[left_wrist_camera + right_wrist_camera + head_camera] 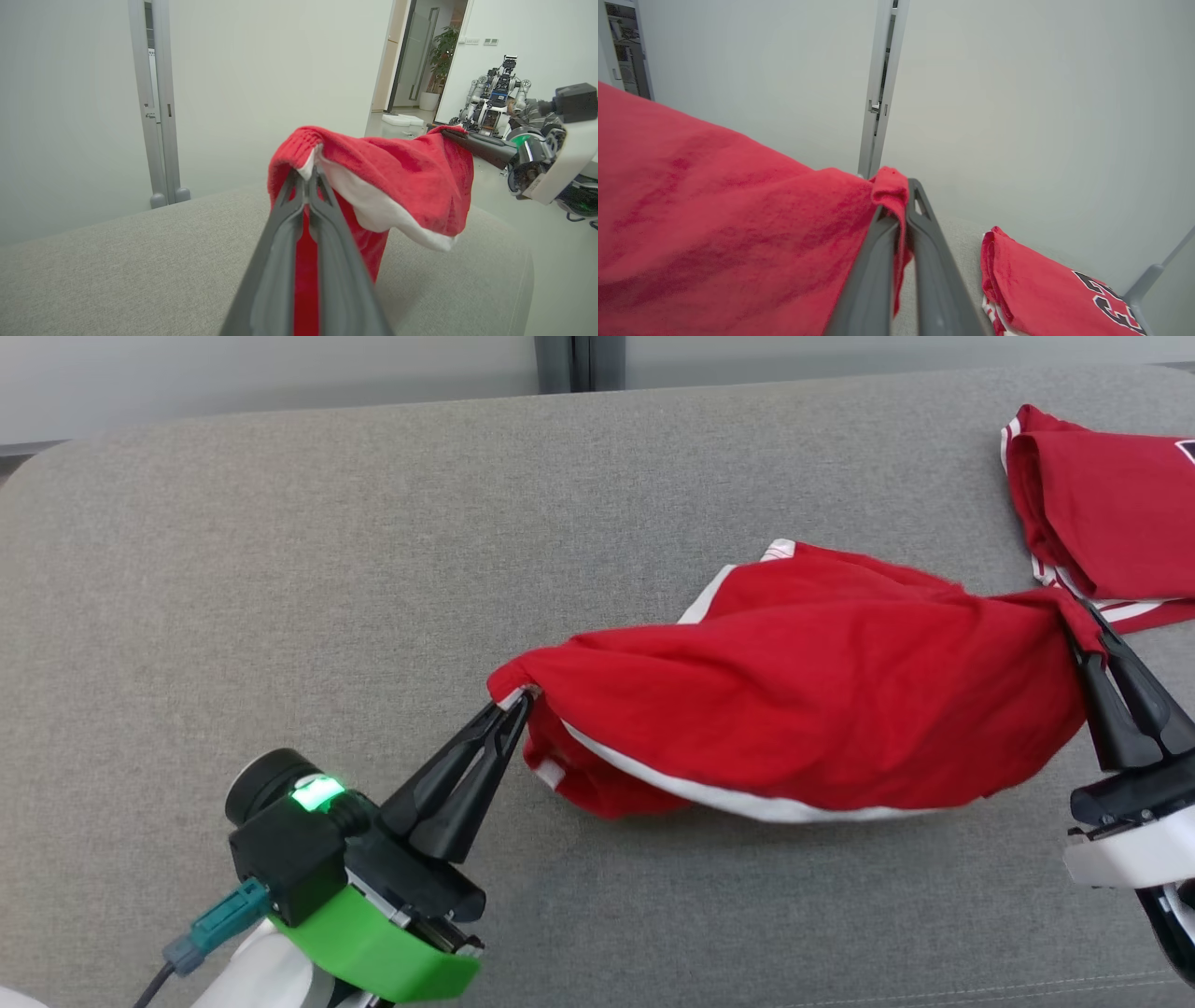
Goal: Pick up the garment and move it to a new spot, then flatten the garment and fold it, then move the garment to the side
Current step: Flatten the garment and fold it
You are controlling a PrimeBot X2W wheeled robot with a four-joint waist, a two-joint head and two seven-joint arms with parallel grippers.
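Now you are in the carrying step: the garment [794, 709] hangs stretched over the grey cushion [280, 569], sagging in the middle. The left gripper [520, 700] is closed tight on one hem corner and the right gripper [1086, 621] on the opposite end, near a folded red shirt [1111, 513]. Next, I think, you must lower both together onto free cushion, holding the cloth tense so it lands flat

Showing bright red with white band trim on the crumpled red fabric garment [803, 709]. Showing red, white edge stripes and black-and-white lettering on the folded red fabric jersey [1111, 513]. Showing flecked grey across the woven grey upholstered cushion [373, 569].
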